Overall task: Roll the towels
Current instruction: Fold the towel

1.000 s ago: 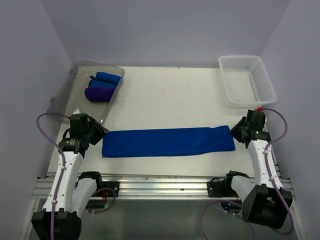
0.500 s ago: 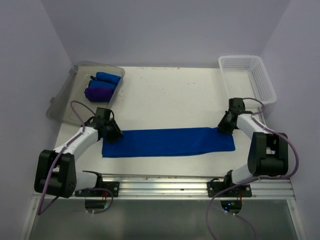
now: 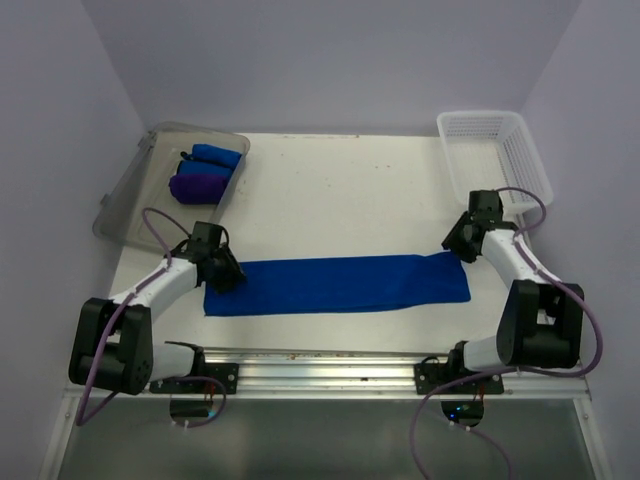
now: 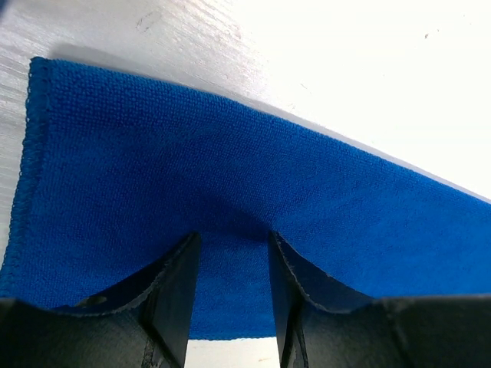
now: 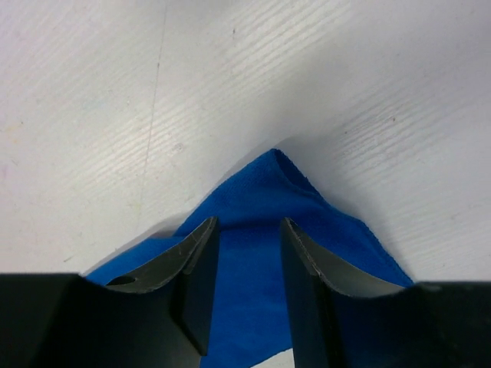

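Observation:
A long blue towel [image 3: 335, 284] lies flat on the white table, stretched left to right. My left gripper [image 3: 226, 272] is down on its left end near the far corner. In the left wrist view [image 4: 232, 245] the jaws stand apart with flat towel [image 4: 230, 169] between them. My right gripper [image 3: 456, 245] is at the towel's far right corner. In the right wrist view [image 5: 247, 230] the jaws stand apart astride that corner [image 5: 265, 188], which bulges up slightly. Neither gripper has closed on the cloth.
A clear bin [image 3: 130, 195] at the back left holds a rolled blue towel [image 3: 215, 156] and a rolled purple towel [image 3: 197, 186]. A white mesh basket [image 3: 495, 160] stands at the back right. Lilac walls enclose the table on three sides.
Both arms swung in from the table's sides to the towel's ends. Since half a second ago the left gripper has shifted slightly toward me and the right gripper slightly right.

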You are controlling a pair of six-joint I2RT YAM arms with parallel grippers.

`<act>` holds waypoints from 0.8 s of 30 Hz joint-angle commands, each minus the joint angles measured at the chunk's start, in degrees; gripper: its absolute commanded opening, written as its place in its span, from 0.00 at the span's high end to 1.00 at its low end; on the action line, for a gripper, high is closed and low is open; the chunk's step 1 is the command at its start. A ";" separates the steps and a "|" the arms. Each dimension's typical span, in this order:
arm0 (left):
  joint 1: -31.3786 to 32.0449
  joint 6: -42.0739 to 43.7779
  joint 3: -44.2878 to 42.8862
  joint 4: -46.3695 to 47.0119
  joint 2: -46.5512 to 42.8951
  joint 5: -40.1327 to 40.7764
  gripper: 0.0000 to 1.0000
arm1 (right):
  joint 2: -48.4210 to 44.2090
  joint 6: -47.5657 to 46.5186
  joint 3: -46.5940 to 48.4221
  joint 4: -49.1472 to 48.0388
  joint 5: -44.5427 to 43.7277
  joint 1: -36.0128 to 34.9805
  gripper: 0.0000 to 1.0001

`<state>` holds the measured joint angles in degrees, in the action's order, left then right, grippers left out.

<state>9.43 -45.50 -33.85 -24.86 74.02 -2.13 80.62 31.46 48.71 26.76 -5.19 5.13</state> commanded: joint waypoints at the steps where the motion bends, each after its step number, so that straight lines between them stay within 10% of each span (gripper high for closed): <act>1: -0.47 0.58 1.77 0.43 0.86 3.27 0.55 | 2.60 -1.49 3.67 0.21 -3.33 1.03 0.58; 12: -0.47 1.29 1.68 0.25 0.69 3.18 0.55 | 12.10 -1.49 9.04 0.13 -5.00 0.94 0.58; 18: -0.99 1.37 1.68 -0.27 0.16 4.06 0.55 | 12.81 -1.32 8.77 0.92 -6.76 1.03 0.74; 24: -1.87 1.55 2.03 -0.54 -0.54 4.06 0.55 | 10.35 -1.75 7.72 0.66 -8.16 1.03 0.60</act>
<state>8.58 -45.45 -33.78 -24.88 73.87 -2.11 93.34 30.33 55.83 27.44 -10.22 6.04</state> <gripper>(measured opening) 0.448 0.375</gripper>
